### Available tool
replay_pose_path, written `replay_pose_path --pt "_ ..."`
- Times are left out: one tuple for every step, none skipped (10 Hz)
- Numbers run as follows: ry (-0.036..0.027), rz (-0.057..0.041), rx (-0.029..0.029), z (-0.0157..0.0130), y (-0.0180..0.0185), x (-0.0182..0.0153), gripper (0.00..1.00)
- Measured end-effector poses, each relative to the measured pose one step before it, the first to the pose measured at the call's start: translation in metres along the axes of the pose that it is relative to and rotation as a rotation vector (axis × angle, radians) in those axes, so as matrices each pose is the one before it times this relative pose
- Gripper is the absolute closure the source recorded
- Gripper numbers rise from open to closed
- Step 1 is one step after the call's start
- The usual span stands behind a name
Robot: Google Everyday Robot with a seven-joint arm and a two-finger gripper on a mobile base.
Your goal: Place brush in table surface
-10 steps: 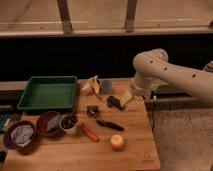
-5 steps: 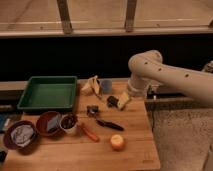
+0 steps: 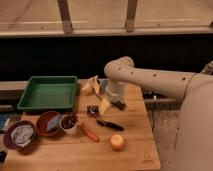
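The brush (image 3: 110,125) is a slim black tool lying flat on the wooden table surface (image 3: 135,150), right of centre. My gripper (image 3: 115,103) hangs from the white arm (image 3: 150,77) that reaches in from the right. It is low over the table just behind the brush, apart from it. A pale yellow piece is part of the gripper. A small squat dark object (image 3: 92,110) sits just left of the brush's far end.
A green tray (image 3: 30,100) stands at the back left. Two bowls (image 3: 21,135) (image 3: 47,123) and a cup (image 3: 69,123) sit at the front left. An orange stick (image 3: 90,133) and an apple (image 3: 117,143) lie near the front. A yellowish item (image 3: 91,86) lies beside the tray.
The arm has swung left and lower, bringing the gripper from the table's right edge to just behind the brush. The brush and the other items have not moved.
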Motion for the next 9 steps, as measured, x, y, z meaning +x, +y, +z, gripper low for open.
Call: replay_pose_path --pt "-0.0045 -0.05699 -0.01056 0.00097 0.01371 -0.0043 0.2" --pt "-0.00697 -0.03302 -0.00667 0.00088 0.00828 -0.00437 0.2" --pt "-0.0007 0.00022 -0.00007 0.00029 -0.00032 0.00025 0.2" --pt "0.00041 0.00366 0.00049 -0.00055 -0.00135 0.00173 0.2" --pt "0.00237 -0.00177 -0.00047 0.00062 0.00054 -0.00024 0.2" --pt "0.00026 -0.00628 -0.00418 0.00155 0.00106 -0.0016 0.2" --pt "0.00813 -0.01334 -0.01047 0.00726 0.00312 -0.00363 0.2" --pt "0.00561 -0.01372 -0.00965 0.00977 0.00355 -0.00839 0.2" --pt "0.00794 -0.01905 -0.00995 0.01313 0.0049 -0.01222 0.2"
